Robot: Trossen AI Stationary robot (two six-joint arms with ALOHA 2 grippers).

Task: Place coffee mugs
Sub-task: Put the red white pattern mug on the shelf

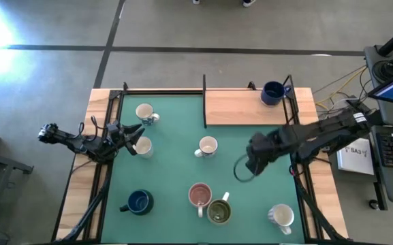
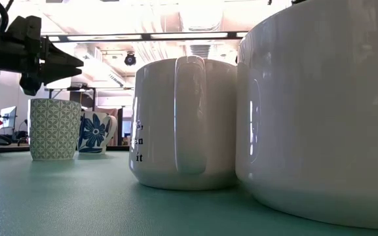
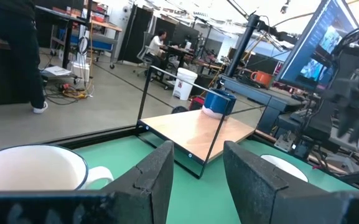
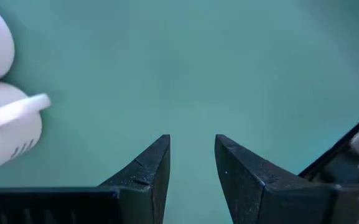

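Seven mugs sit on the green mat (image 1: 176, 136): two cream ones (image 1: 144, 113) by the left gripper (image 1: 131, 136), a white one (image 1: 208, 146) mid-mat, a dark blue one (image 1: 139, 201), a pink one (image 1: 199, 194) touching an olive one (image 1: 219, 211) at the near edge, and a white one (image 1: 281, 216) at the near right, while another blue mug (image 1: 272, 92) stands on the wooden shelf (image 1: 237, 107) at the far right. The left gripper, fingers apart and empty, hovers between the two cream mugs near the mat's left edge, and the right gripper (image 1: 250, 167), fingers parted with nothing between them, hangs over bare mat right of centre, where most free room lies. The low view shows a patterned mug (image 2: 55, 129) and a blue-flowered mug (image 2: 97, 132) behind two big white ones (image 2: 185, 121), and only the left wrist view shows the room beyond with a seated person (image 3: 156, 45).
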